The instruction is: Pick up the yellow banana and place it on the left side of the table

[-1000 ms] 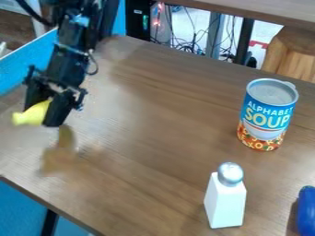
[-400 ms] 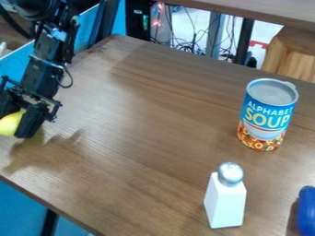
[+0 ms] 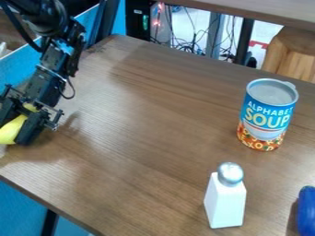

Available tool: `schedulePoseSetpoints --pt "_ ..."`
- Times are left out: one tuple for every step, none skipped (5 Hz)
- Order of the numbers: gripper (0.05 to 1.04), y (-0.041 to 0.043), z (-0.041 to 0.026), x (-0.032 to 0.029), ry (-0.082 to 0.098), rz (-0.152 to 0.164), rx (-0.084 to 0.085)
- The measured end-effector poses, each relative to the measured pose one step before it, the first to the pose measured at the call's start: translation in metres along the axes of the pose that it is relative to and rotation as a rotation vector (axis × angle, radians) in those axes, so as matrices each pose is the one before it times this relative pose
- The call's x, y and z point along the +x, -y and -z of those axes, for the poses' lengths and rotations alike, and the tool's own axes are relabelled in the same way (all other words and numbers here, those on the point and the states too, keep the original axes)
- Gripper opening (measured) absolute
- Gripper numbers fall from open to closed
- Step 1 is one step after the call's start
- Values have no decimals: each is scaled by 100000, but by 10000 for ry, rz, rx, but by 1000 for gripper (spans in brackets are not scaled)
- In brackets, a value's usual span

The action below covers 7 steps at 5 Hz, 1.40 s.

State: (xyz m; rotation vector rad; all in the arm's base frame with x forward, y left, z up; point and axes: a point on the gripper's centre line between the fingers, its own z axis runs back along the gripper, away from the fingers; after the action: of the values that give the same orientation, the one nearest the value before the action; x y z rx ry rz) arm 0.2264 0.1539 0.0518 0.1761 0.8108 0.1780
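Note:
At the left edge of the view is my gripper [image 3: 14, 131], low over the left end of the wooden table [image 3: 141, 124]. Its two fingers are closed on a yellow object [image 3: 11, 131], which shows between them; part of it is hidden by the fingers. Whether the object touches the table I cannot tell. Far to the right stands an upright soup can [image 3: 267, 115] with a blue label. An upright white shaker [image 3: 225, 199] with a silver cap is nearer the front.
A blue object [image 3: 306, 212] lies at the right edge, cut off by the view. A blue panel [image 3: 18, 64] runs behind the table's left side. Behind the far edge are cables [image 3: 194, 41] and a wooden stool [image 3: 293, 53].
The gripper has moved left and lower with the yellow object in it, shifting slightly down and right since the last frame. The can, shaker and blue object have stayed put.

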Motion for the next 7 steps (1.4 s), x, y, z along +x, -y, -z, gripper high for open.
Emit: schedulePoseSetpoints --pt "935 161 -38 -24 -35 178 -112" --pt "987 568 -392 -73 446 286 -367" --pt "989 447 -1925 -1912 1143 131 -355" --pt "990 767 -3139 -1837 1882 797 203" --pt "990 2336 -1601 228 386 1034 490" --pt "990 4022 -1583 1939 924 1643 522" --pt "990 4353 -1030 2807 1082 757 149"
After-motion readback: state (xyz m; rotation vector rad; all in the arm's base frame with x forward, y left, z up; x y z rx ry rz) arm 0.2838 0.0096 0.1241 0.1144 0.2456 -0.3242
